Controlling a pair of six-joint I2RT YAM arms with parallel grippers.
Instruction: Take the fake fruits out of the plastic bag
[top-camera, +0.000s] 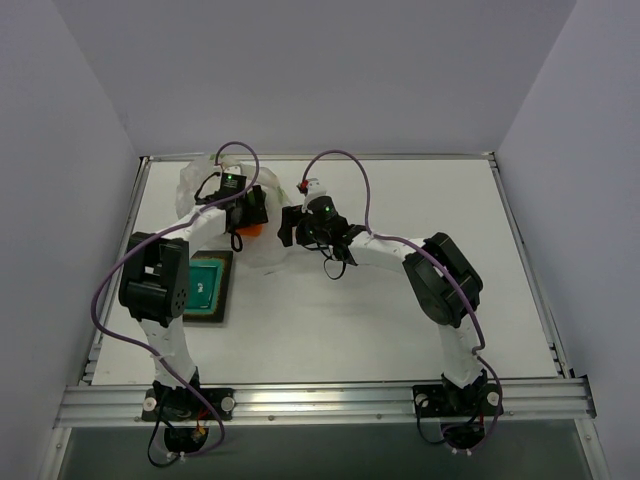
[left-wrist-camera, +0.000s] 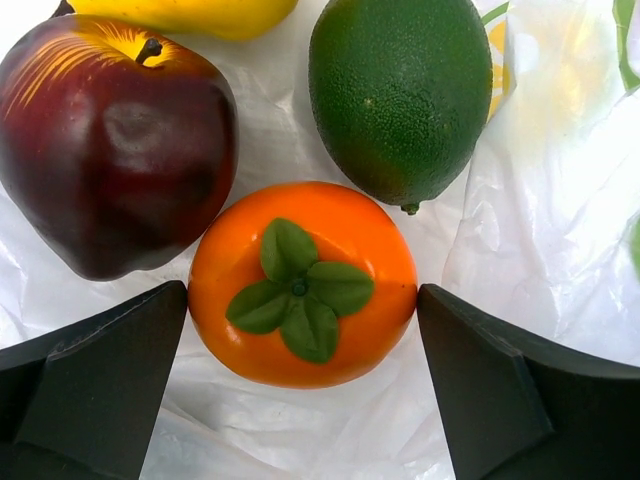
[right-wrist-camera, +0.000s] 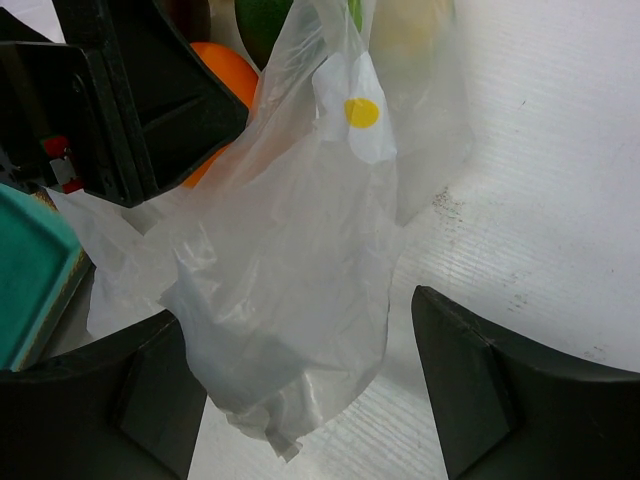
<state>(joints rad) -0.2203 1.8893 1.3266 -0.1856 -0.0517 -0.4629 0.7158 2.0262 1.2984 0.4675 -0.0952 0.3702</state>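
Green tray (top-camera: 205, 285) first: where? (spotter)

Top view, 7 o'clock of my left gripper (top-camera: 250, 215). It lies flat on the table (top-camera: 420, 190), far corner just beside the plastic bag (top-camera: 265, 255). (arm)

Left gripper state? (spotter)

Jaws spread wide, nothing held. In my wrist view there is one finger on each side of the orange fruit (left-wrist-camera: 300, 285), with no visible gap on either side. (arm)

Other fruits? (spotter)

All lying on the bag's film. Dark red fruit (left-wrist-camera: 115, 140) at 10 o'clock of the orange one, touching it. Green fruit (left-wrist-camera: 400, 95) at 1 o'clock, touching or nearly; cannot tell which. Yellow fruit (left-wrist-camera: 190, 12) near 12 o'clock, cut off by the frame edge. (arm)

Right side? (spotter)

Right gripper (top-camera: 290, 225) at 3 o'clock of the left one, near it. Jaws apart, gripping nothing. In my wrist view a loose, crinkled fold of the bag lies between my fingers, unpinched, with a gap at the right finger. Bare white table at 3 o'clock. (arm)
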